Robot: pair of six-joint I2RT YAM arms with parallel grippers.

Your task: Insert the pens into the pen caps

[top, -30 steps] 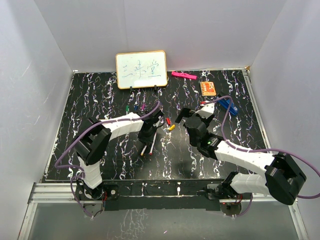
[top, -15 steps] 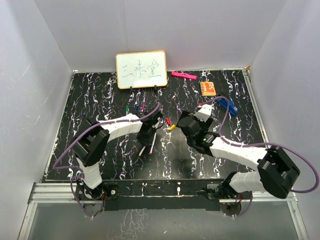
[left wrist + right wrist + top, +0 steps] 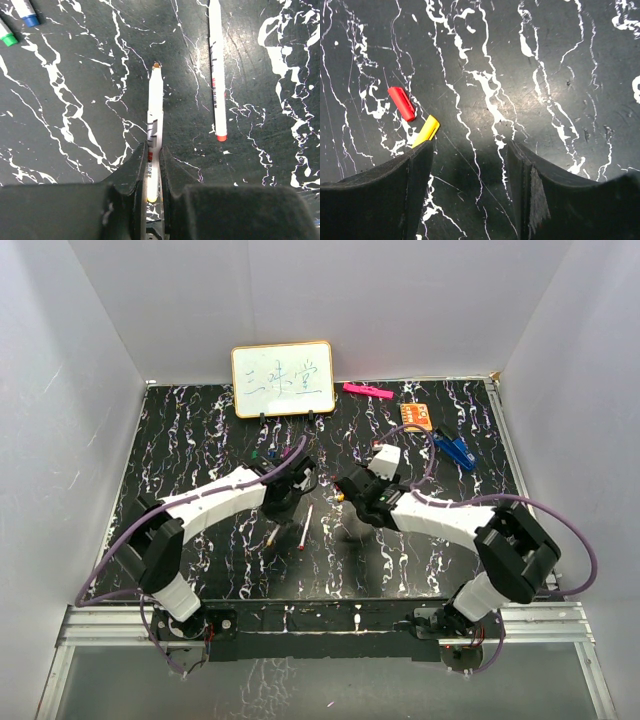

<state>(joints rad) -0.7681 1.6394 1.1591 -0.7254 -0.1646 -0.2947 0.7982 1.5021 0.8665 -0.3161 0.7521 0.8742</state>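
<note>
— Nearest first: what is the left gripper (image 3: 152, 152) doing?

— It is clamped on a white pen (image 3: 155, 105), close to the pen's rear end; the barrel runs straight out from the fingers; its brownish tip points away from the wrist. I cannot tell whether it rests on the table (image 3: 200, 440) or hangs just above it.

— Any other pens beside it?

— A second pen (image 3: 215, 75) lies loose on the black marbled top, just beside the held one and roughly parallel, with its red end toward the camera; farther off, in the corner of the left wrist view, a blue-ended pen (image 3: 25, 12) and a green-ended pen (image 3: 6, 36) show only their ends.

— And the right gripper (image 3: 470, 147)?

— Its fingers are partly open and grasp nothing; the yellow cap (image 3: 426, 131) lies at the tip of the finger on the left of that view, partly hidden by it; the red cap (image 3: 401, 103) is just beyond, near but apart.

— What stands at the back?

— Seen from above, a blue clip (image 3: 455, 449) lies toward the right; an orange card (image 3: 416, 416) is beyond it; a pink bar (image 3: 366, 390) lies near the far edge; a whiteboard (image 3: 283, 378) stands upright there, with writing on it.
</note>
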